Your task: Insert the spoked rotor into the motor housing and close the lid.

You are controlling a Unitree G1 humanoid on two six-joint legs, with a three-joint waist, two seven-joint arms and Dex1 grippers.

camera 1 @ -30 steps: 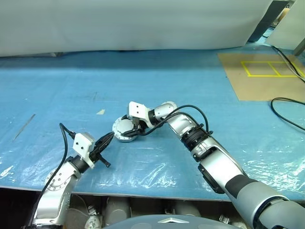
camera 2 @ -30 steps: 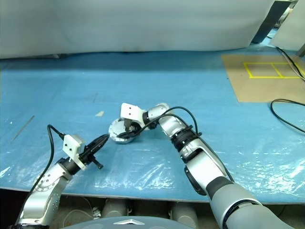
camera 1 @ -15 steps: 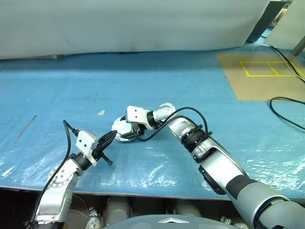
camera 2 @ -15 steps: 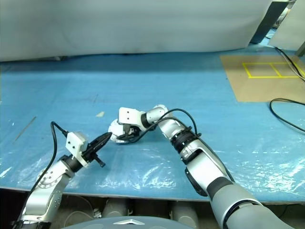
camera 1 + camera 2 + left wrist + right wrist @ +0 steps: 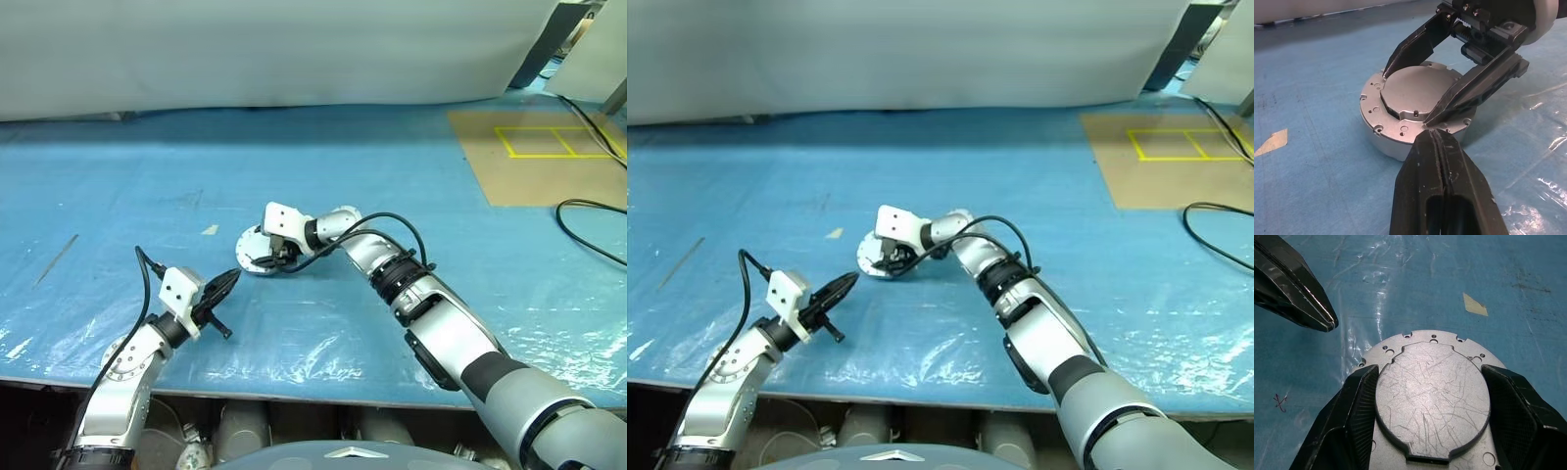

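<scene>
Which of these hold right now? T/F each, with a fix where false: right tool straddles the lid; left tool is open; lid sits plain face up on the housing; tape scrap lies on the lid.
1. The right tool straddles the lid, one finger at each side. True.
2. The left tool is open. False: its fingers are pressed together, holding nothing.
3. The lid sits on the housing, plain grey face up. True.
4. A tape scrap lies on the lid. False: it lies on the blue table cover, apart from the housing.
</scene>
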